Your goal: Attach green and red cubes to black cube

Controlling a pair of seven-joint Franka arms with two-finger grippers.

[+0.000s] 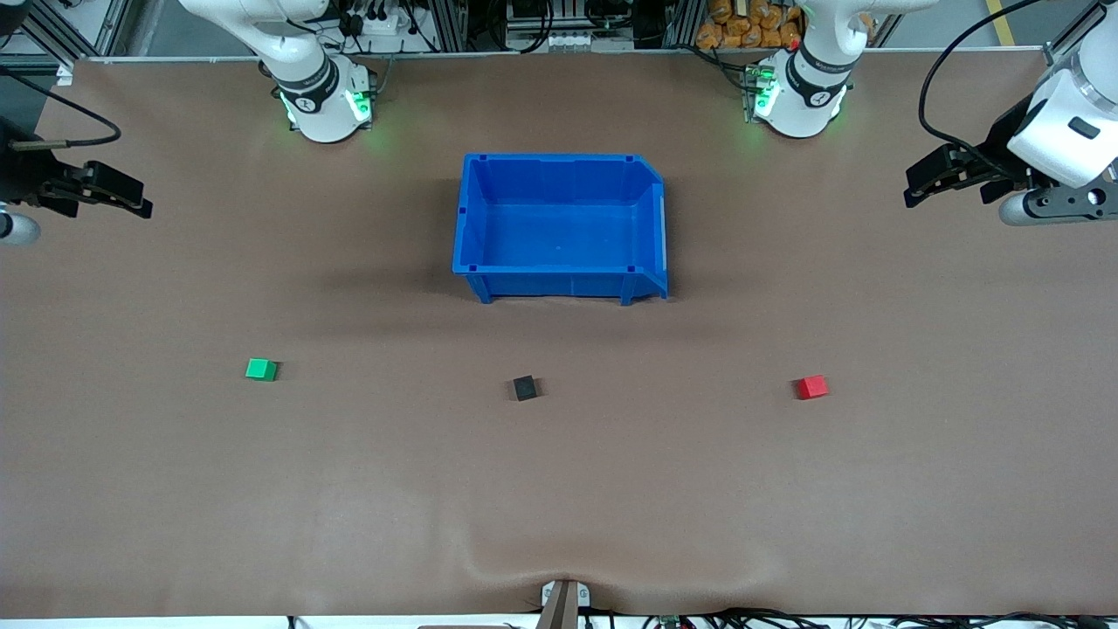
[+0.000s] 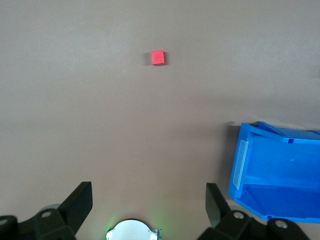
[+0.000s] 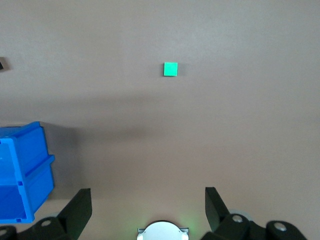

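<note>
The black cube (image 1: 525,388) sits on the brown table, nearer the front camera than the blue bin. The green cube (image 1: 260,369) lies toward the right arm's end and shows in the right wrist view (image 3: 170,69). The red cube (image 1: 812,386) lies toward the left arm's end and shows in the left wrist view (image 2: 157,57). All three cubes lie apart. My left gripper (image 1: 917,183) hovers open and empty at its end of the table, its fingers (image 2: 79,202) spread wide. My right gripper (image 1: 131,199) hovers open and empty at its end, fingers (image 3: 79,205) spread wide.
The blue bin (image 1: 559,262) stands empty mid-table between the arm bases, also seen in the left wrist view (image 2: 275,170) and the right wrist view (image 3: 22,175). A metal bracket stands at the table edge nearest the front camera.
</note>
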